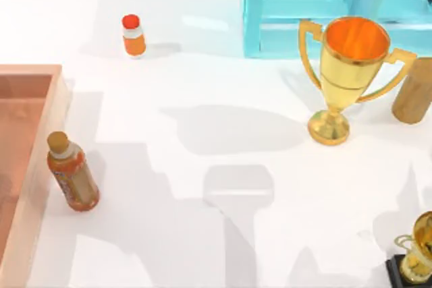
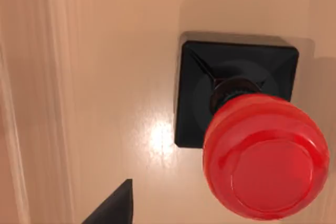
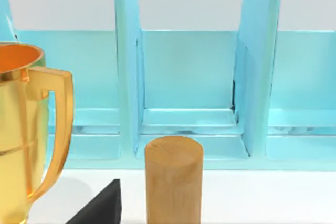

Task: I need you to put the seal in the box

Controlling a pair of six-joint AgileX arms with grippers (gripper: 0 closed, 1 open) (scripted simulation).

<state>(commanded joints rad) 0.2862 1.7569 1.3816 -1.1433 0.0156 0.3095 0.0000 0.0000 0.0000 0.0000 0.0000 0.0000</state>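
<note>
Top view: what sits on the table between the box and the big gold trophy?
A brown-capped orange bottle, beside the box, and a small red-capped orange bottle toward the back; otherwise bare tabletop to the trophy.

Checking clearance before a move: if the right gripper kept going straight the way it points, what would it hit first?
Probably the wooden cylinder, which stands straight ahead, with the turquoise cabinet behind it; depth is uncertain.

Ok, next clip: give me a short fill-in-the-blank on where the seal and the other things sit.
1. The seal stands upright on the floor of the ____.
2. The seal's round knob is ____ in colour.
3. In the top view, the box lies at the table's ____ edge.
4. The large gold trophy stands in front of the turquoise ____.

Missing words: box; red; left; cabinet
</note>
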